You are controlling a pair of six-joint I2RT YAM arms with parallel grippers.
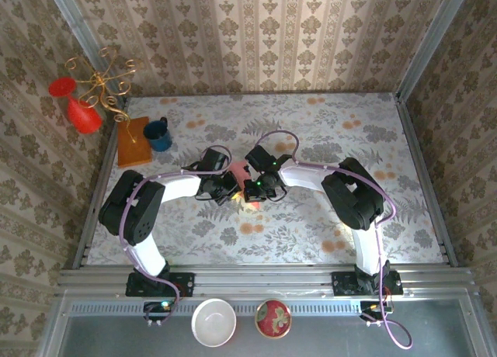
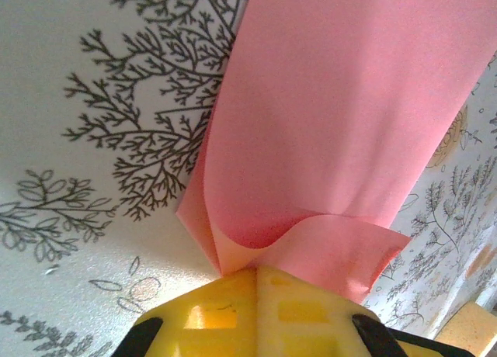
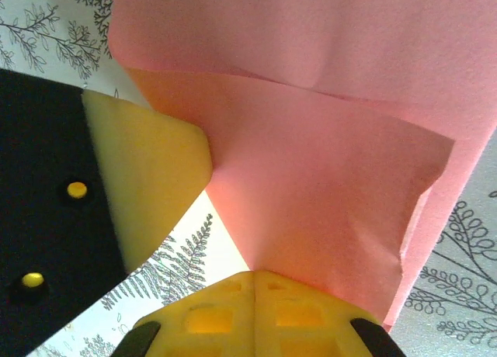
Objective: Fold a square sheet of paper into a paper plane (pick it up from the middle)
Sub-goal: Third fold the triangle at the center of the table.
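Observation:
The salmon-pink square sheet of paper [image 1: 239, 171] lies on the table between both arms at the table's middle, folded over on itself. My left gripper [image 2: 257, 270] is shut on a curled corner of the square sheet of paper [image 2: 342, 116], layers bulging just past its yellow pads. My right gripper [image 3: 255, 273] is shut on a folded point of the square sheet of paper [image 3: 326, 194]. The left gripper's yellow finger [image 3: 147, 178] stands close beside the sheet in the right wrist view. In the top view both grippers [image 1: 233, 182] [image 1: 256, 185] meet under the arms, mostly hiding the paper.
A blue mug [image 1: 159, 135] and an orange-brown board [image 1: 132, 141] lie at the back left, with a red vase [image 1: 81, 112] and a gold wire stand [image 1: 105, 81] beyond. Two bowls [image 1: 214, 322] [image 1: 272, 318] sit below the table's front rail.

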